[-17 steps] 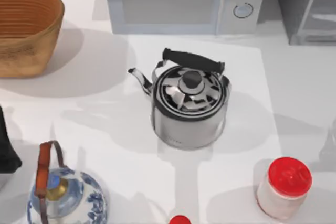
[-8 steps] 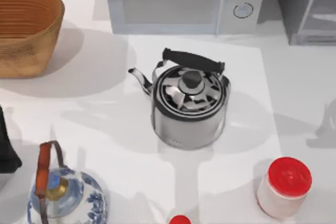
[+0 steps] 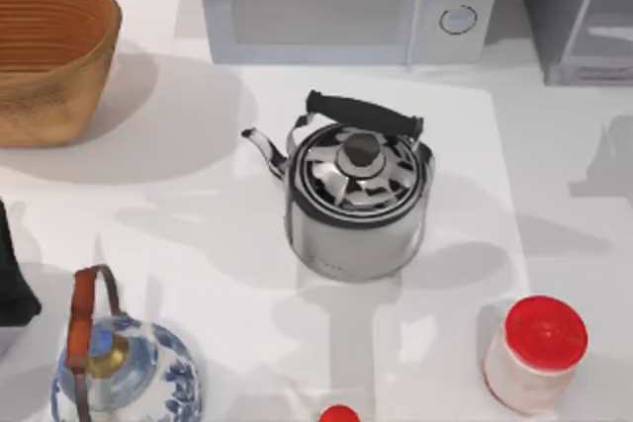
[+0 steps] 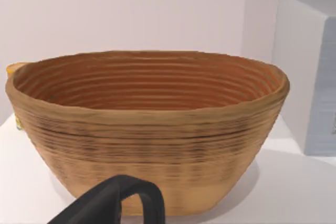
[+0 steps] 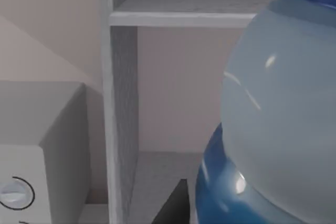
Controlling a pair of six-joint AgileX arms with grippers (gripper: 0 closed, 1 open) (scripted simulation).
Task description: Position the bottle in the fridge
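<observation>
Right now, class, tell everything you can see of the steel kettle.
The steel kettle stands upright near the middle of the white table. Its round body looks like shiny polished metal. On top sits a lid with a dark knob, under an arched black handle. A thin curved spout points toward the table's left. Nothing touches it but the table beneath.

I see a blue bottle (image 5: 231,187) with a pale label against the grey fridge (image 5: 119,103), a tan ribbed basket (image 3: 49,56), a shiny steel kettle (image 3: 358,200) (black handle), a red-lidded white jar (image 3: 534,355), a blue-and-white patterned teapot (image 3: 129,373).
</observation>
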